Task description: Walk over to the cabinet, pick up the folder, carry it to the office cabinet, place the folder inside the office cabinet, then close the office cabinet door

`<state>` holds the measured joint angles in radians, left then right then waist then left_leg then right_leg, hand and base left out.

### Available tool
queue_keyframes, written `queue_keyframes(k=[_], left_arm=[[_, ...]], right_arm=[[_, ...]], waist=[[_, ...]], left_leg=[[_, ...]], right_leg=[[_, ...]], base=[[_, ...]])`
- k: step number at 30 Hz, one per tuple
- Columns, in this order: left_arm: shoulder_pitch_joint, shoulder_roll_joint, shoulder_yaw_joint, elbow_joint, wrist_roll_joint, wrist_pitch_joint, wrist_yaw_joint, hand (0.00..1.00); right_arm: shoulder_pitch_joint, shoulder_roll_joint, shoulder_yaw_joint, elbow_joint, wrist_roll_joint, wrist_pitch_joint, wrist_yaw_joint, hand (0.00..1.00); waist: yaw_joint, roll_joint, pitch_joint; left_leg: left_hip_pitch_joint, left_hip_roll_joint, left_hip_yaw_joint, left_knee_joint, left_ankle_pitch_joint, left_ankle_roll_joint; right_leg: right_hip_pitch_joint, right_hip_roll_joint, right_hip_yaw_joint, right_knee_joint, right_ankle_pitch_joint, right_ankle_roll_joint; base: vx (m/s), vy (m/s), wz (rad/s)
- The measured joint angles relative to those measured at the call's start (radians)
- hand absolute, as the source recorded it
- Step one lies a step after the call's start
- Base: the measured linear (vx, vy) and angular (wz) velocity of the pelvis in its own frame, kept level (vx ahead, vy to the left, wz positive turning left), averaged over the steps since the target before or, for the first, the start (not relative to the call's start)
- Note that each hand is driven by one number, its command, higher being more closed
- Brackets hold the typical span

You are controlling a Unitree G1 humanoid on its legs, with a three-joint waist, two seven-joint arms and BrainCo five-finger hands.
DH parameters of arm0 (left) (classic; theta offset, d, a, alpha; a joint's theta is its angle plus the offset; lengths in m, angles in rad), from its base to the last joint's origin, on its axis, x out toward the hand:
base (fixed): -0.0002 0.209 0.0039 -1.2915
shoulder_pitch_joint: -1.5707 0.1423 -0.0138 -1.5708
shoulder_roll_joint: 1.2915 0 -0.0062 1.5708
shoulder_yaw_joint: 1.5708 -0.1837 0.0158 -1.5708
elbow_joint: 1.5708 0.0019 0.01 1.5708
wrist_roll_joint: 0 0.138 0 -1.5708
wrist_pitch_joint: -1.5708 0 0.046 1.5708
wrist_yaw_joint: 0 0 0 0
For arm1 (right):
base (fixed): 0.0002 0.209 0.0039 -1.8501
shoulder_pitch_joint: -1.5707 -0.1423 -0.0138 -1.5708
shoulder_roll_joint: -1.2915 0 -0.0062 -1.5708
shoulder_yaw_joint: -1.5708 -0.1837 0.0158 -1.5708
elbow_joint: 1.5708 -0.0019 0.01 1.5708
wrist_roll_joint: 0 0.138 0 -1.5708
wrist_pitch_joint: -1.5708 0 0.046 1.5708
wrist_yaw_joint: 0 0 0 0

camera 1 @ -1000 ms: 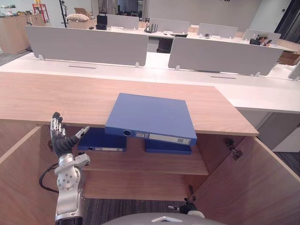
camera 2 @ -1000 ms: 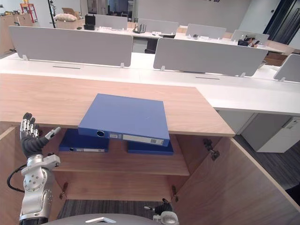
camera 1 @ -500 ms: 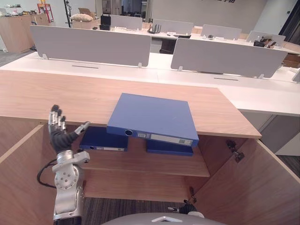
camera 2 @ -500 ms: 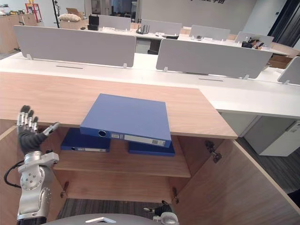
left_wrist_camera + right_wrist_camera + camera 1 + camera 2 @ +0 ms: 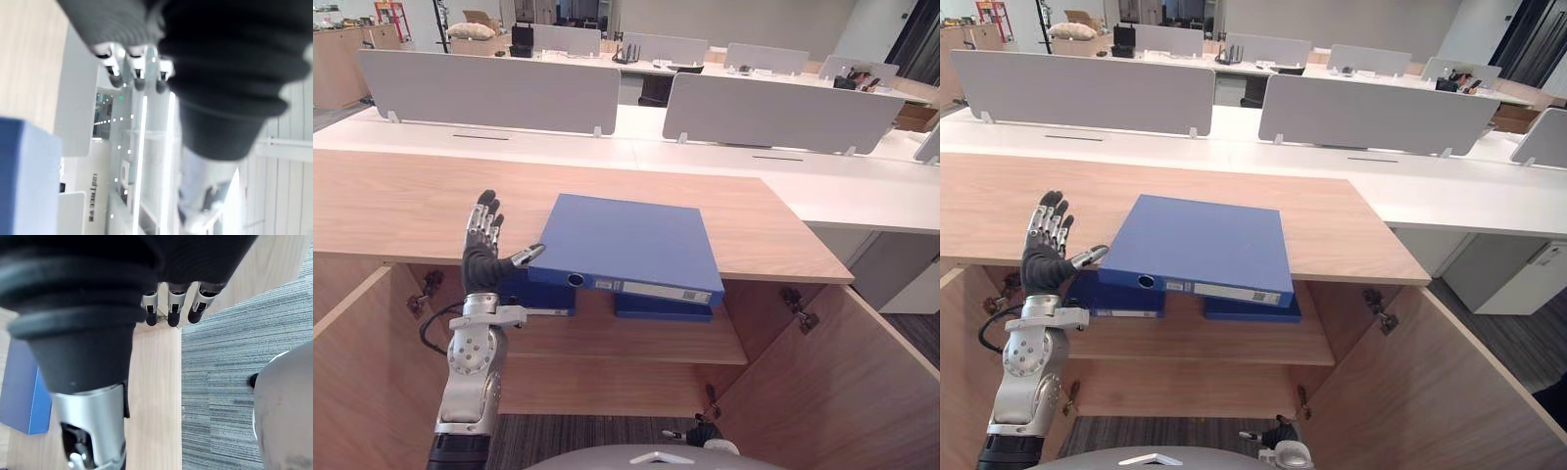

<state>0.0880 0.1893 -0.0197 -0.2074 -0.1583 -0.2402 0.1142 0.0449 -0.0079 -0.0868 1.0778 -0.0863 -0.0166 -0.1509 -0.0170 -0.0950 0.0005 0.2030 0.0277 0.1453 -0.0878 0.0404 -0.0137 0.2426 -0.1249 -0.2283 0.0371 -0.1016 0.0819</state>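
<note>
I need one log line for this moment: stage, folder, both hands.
stage: pre-grasp | folder: flat on cabinet top, unheld | left hand: open, raised beside its left edge | right hand: open, low

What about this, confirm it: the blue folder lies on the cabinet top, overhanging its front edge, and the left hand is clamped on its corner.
Not clamped: the left hand is open, fingers straight, held up beside a corner of the blue folder, as the left eye view shows. The folder does lie on the cabinet top, overhanging its front edge.

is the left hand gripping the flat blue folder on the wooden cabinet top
No, the left hand stands open, fingers straight, beside the blue folder.
</note>
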Motion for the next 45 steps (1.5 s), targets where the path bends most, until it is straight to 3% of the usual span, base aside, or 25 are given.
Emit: queue_keyframes(k=[3,4,5,7,8,10,12,16,26,35,45], left_arm=[[-0.019,0.052,-0.007,-0.002,0.031,0.003,-0.021,0.0],[-0.068,0.118,0.002,-0.016,0.055,0.02,-0.034,0.0],[-0.206,0.312,0.05,-0.025,0.007,0.029,-0.073,0.0],[-0.334,0.484,0.132,-0.03,-0.08,0.01,-0.091,0.0],[-0.369,0.544,0.217,-0.065,-0.117,-0.031,-0.091,0.0],[-0.362,0.526,0.301,-0.181,-0.145,-0.087,-0.097,0.0],[-0.315,0.487,0.294,-0.255,-0.147,-0.119,-0.114,0.0],[-0.259,0.446,0.221,-0.254,-0.145,-0.099,-0.165,0.0],[-0.259,0.447,-0.001,-0.254,-0.103,-0.085,-0.267,0.0],[-0.259,0.448,-0.227,-0.146,0.134,-0.073,-0.251,0.0],[-0.259,0.448,-0.327,0.044,0.451,-0.065,-0.178,0.0]], right_arm=[[0.006,-0.001,-0.017,0.01,0.0,0.0,0.002,0.0],[0.008,-0.005,-0.034,0.023,0.0,-0.002,0.01,0.0],[0.011,-0.013,-0.057,0.026,0.002,-0.002,0.023,0.0],[0.0,-0.024,-0.055,0.025,0.002,-0.002,0.039,0.0],[0.002,-0.041,-0.054,0.03,0.002,-0.002,0.04,0.0],[0.024,-0.055,-0.056,0.035,0.001,0.0,0.041,0.0],[0.041,-0.061,-0.057,0.039,0.001,0.004,0.044,0.0],[0.044,-0.062,-0.064,0.039,0.0,0.0,0.067,0.0],[0.051,-0.062,-0.064,0.04,0.0,0.0,0.079,0.0],[0.06,-0.061,-0.062,0.049,0.001,0.0,0.079,0.0],[0.062,-0.06,-0.061,0.048,0.011,0.0,0.074,0.0]], waist=[[-0.001,0.001,0.0],[0.013,0.007,-0.001],[0.027,0.007,-0.002],[0.019,0.002,0.0],[0.01,0.004,-0.001],[0.013,0.009,-0.004],[0.023,0.005,-0.003],[0.02,0.004,-0.004],[0.016,0.0,-0.004],[-0.007,-0.012,-0.009],[-0.037,-0.013,-0.007]], left_leg=[[-0.001,0.005,0.006,0.0,-0.002,-0.002],[0.001,0.009,0.019,0.001,-0.004,-0.005],[-0.004,0.017,0.021,0.0,-0.004,-0.006],[-0.011,0.02,0.018,0.0,-0.004,-0.006],[-0.012,0.021,0.022,0.0,-0.006,-0.008],[-0.021,0.022,0.026,0.0,-0.009,-0.011],[-0.026,0.019,0.025,0.0,-0.007,-0.01],[-0.025,0.026,0.026,0.0,-0.005,-0.018],[-0.028,0.031,0.037,0.0,0.003,-0.014],[-0.044,0.032,0.05,0.0,0.003,-0.013],[-0.043,0.029,0.06,0.0,0.003,-0.013]], right_leg=[[-0.001,0.004,0.007,-0.005,0.01,0.007],[0.001,0.009,0.017,-0.01,0.018,0.005],[-0.001,0.014,0.024,-0.016,0.024,0.002],[-0.004,0.02,0.024,-0.011,0.023,-0.001],[-0.016,0.02,0.032,-0.004,0.02,-0.005],[-0.033,0.018,0.049,0.005,0.011,-0.019],[-0.034,0.019,0.05,0.007,0.011,-0.02],[-0.043,0.024,0.055,0.012,0.006,-0.026],[-0.056,0.027,0.069,0.016,0.006,-0.025],[-0.075,0.029,0.081,0.022,0.012,-0.022],[-0.091,0.029,0.088,0.014,0.011,-0.026]], base=[[0.01,-0.004,-0.07],[0.01,-0.012,-0.21],[-0.02,-0.018,-0.18],[-0.06,-0.041,-0.06],[-0.05,-0.02,-0.07],[-0.01,0.019,-0.07],[0.0,0.0,0.0],[-0.05,-0.007,-0.01],[-0.02,-0.001,-0.03],[0.0,0.002,-0.03],[-0.01,0.001,-0.03]])
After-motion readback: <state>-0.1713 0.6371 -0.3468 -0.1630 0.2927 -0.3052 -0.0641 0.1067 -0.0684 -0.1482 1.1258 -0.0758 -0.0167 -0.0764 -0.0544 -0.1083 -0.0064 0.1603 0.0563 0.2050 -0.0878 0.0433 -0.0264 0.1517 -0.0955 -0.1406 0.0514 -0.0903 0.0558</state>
